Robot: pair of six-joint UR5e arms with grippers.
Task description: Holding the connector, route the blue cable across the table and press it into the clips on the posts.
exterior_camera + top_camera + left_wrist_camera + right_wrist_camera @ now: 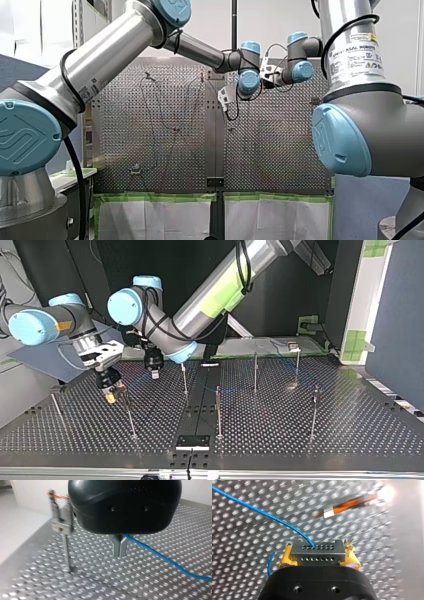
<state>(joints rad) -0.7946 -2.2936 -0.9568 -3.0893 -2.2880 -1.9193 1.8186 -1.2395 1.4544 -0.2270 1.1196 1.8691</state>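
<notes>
Right gripper (318, 553): yellow pads (286, 557) clamped on both ends of the connector (317, 551); the blue cable (262, 512) leaves its face, running ahead. Left gripper (120, 548): fingers narrow, apparently pinching the blue cable, which trails sideways; a post (66, 552) stands beside it

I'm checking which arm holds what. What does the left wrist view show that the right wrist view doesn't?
Left wrist only: my left gripper, metal fingers closed on the blue cable. Right wrist only: my right gripper, yellow pads clamping the connector. Both: the blue cable, the perforated table, and probably the post with its clip, blurred in the right wrist view.
</notes>
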